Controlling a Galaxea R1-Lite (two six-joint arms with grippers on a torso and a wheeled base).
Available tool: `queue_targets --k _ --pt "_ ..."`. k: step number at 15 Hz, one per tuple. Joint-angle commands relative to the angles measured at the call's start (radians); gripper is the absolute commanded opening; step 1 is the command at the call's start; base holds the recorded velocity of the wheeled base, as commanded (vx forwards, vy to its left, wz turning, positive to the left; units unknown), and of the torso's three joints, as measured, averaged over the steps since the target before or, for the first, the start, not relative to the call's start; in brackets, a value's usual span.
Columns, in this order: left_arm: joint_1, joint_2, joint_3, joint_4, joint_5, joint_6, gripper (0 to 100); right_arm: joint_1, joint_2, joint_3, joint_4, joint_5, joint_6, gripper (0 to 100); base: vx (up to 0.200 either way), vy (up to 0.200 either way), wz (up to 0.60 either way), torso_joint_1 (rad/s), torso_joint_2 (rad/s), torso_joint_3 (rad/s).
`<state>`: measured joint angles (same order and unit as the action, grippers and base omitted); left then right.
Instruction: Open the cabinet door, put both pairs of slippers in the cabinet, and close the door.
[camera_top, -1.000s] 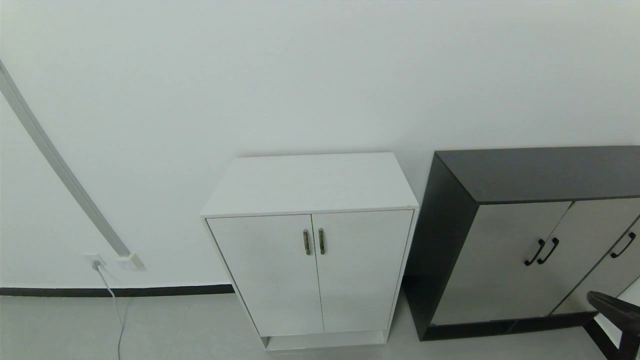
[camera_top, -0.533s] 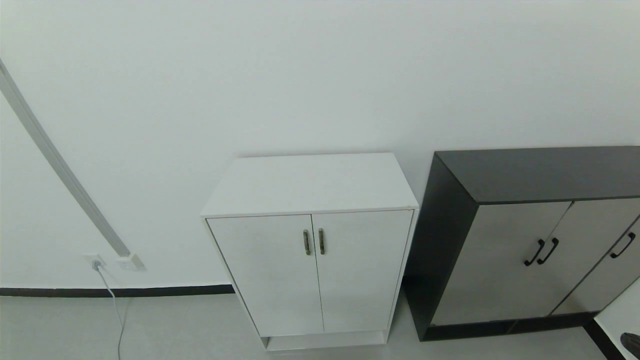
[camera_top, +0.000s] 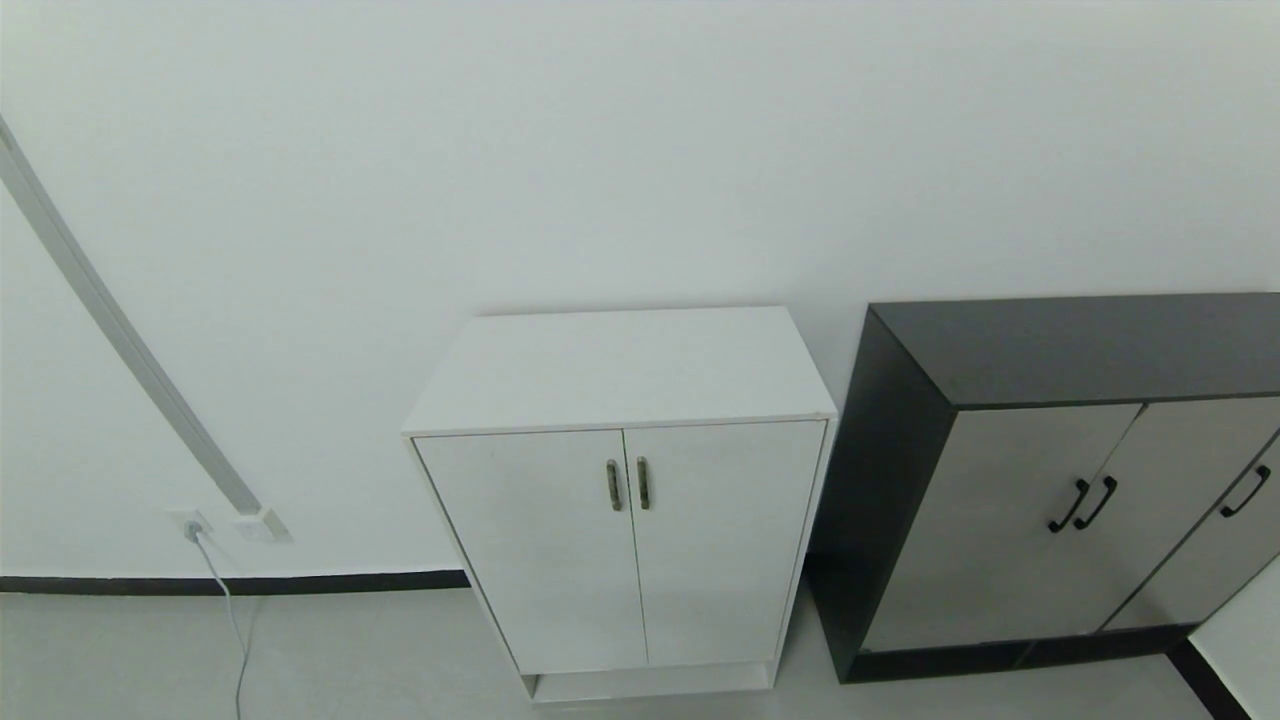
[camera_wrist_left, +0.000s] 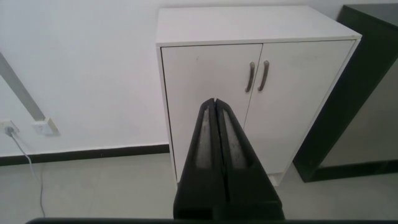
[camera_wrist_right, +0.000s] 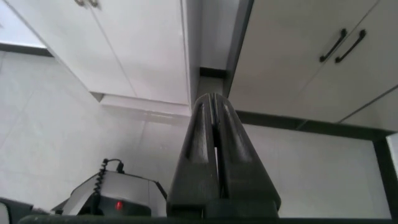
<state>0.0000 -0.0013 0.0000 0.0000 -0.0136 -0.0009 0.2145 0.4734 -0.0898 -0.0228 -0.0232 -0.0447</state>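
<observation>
The white cabinet is standing with both doors shut, so the task is looking either unstarted or finished. The left tool and the right tool are hanging pressed together, empty.

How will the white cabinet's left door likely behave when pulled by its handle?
The door looks rigid and flat, so it should swing without flexing. Its slim metal handle looks smooth; a grip may slip. The white cabinet is low and fairly wide; a hard tug might still rock it.
</observation>
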Motion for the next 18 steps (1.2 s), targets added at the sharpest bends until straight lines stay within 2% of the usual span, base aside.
queue_targets --k 1,11,18 --pt "0.0 0.001 0.0 0.0 0.0 -0.001 0 0.0 -0.019 0.019 0.001 0.002 0.002 0 0.0 0.0 0.0 0.0 0.0 0.0" --pt "0.0 0.001 0.0 0.0 0.0 0.001 0 0.0 -0.078 0.078 0.0 0.014 0.012 0 0.0 0.0 0.0 0.0 0.0 0.0" --pt "0.0 0.001 0.0 0.0 -0.002 0.001 0 -0.017 -0.216 0.09 0.026 0.009 0.045 0 0.0 0.0 0.0 0.0 0.0 0.0"
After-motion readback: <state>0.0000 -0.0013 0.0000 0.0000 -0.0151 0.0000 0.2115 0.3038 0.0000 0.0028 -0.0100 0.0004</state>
